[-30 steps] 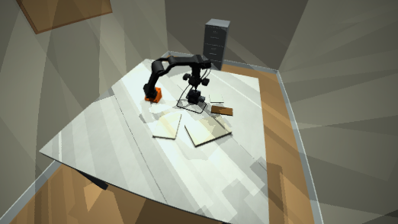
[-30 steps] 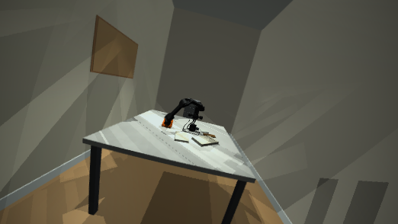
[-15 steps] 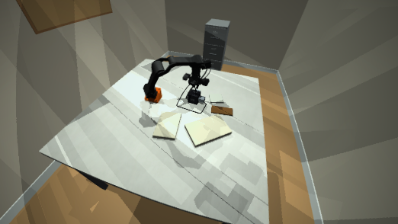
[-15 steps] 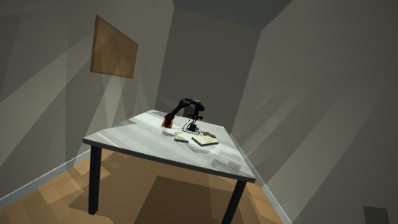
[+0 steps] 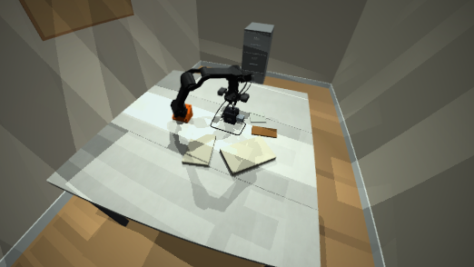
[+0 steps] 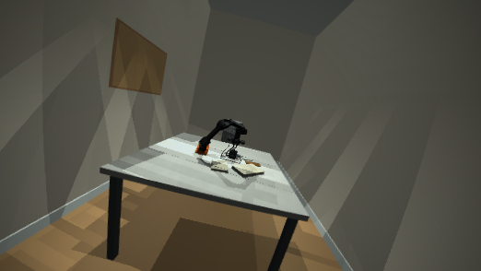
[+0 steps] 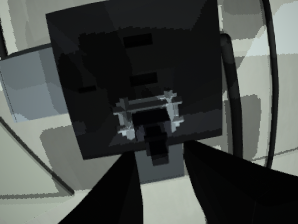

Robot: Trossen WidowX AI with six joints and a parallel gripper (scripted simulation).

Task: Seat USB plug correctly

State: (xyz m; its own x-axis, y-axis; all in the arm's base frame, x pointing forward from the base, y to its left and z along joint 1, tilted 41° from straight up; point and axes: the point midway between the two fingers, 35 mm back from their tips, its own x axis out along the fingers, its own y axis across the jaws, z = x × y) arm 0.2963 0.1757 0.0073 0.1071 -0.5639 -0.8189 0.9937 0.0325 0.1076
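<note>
The black power cube stands upright on the table and fills the upper middle of the wrist view. A pale metallic frame surrounds a socket near its lower edge. The dark plug is at that socket, with a narrow dark part extending past the cube's edge. Its depth and which way round it sits cannot be told. My gripper points down over the cube, its fingers parted a little, one on each side of the plug's narrow part, with visible gaps. Nothing is clearly held.
A grey block juts from the cube's left side in the wrist view; another shows below. A black cable runs beside the cube. Two pale flat books and a brown flat block lie nearby.
</note>
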